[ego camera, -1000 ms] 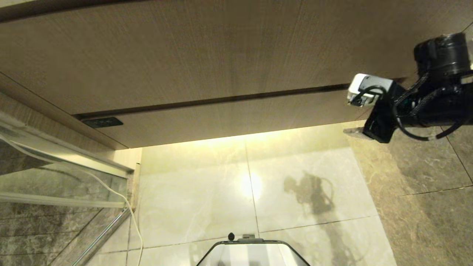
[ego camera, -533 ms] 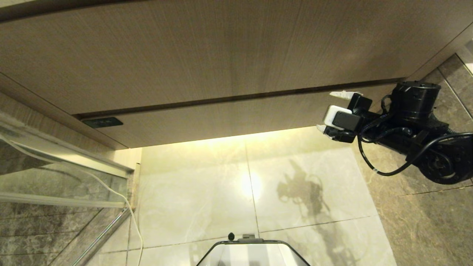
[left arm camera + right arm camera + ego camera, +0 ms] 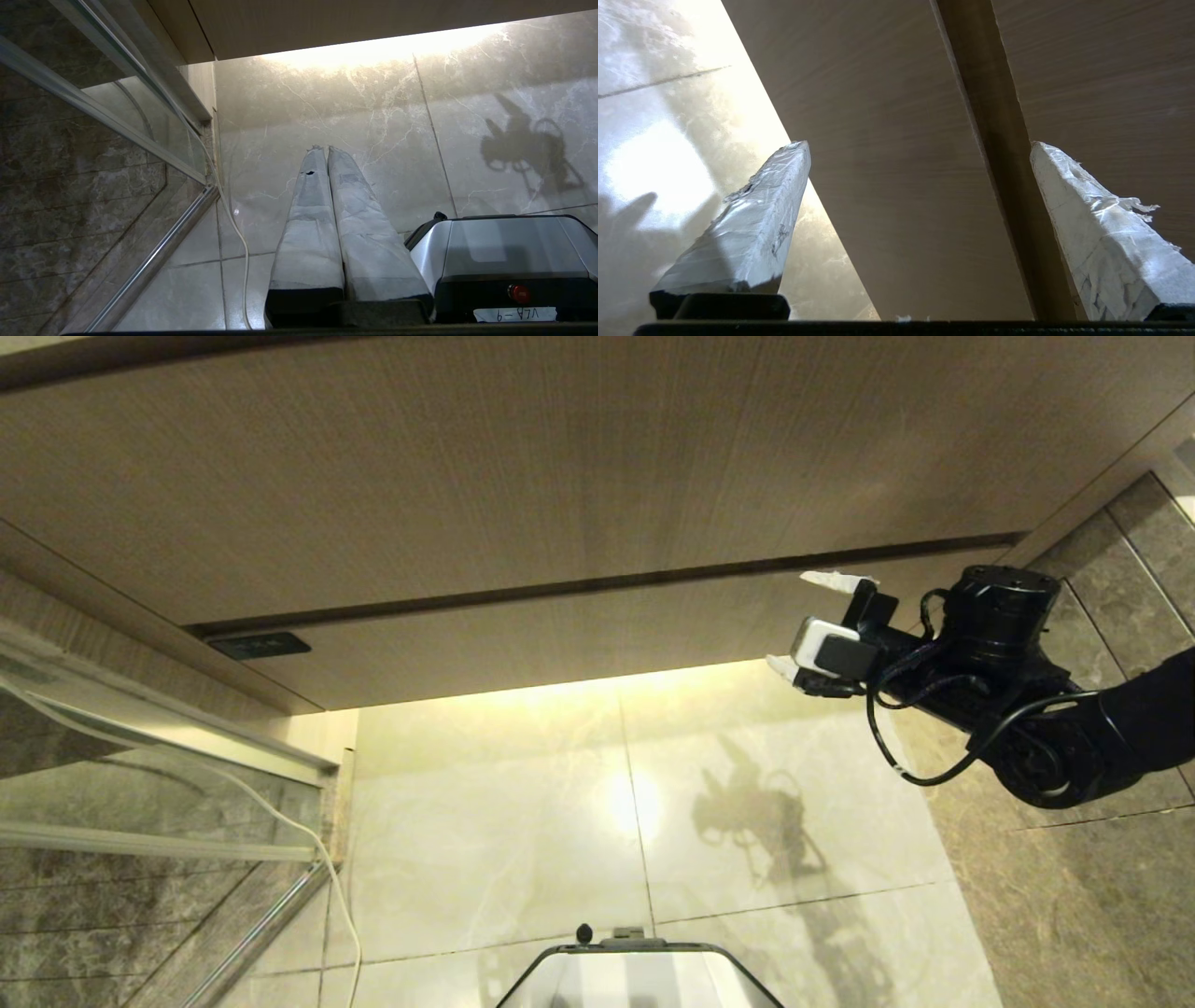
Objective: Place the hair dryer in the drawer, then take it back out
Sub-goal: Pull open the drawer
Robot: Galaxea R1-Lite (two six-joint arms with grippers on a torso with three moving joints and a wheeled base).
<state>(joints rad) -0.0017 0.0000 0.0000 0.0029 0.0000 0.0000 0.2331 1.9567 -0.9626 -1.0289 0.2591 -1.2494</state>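
The hair dryer appears in none of the views; its whereabouts cannot be determined. The drawer is shut, presenting only its flat wood-grain front, so its interior is hidden; it runs across the head view beneath the taller wood panel, separated from it by a dark gap. The right gripper stands at three o'clock in the head view, level with the drawer front's right end, its jaws spread wide and empty. In the right wrist view the taped fingers straddle the drawer front, one toward the lit floor below its lower edge, the other over the dark gap; whether either tip touches the wood cannot be told. The left gripper is parked low, jaws pressed together and holding nothing, pointing at the marble floor. Beside it lies the robot's base with a red button. A white cable trails down the floor at seven o'clock, alongside a glass partition. A small dark plate sits at the drawer's left end.
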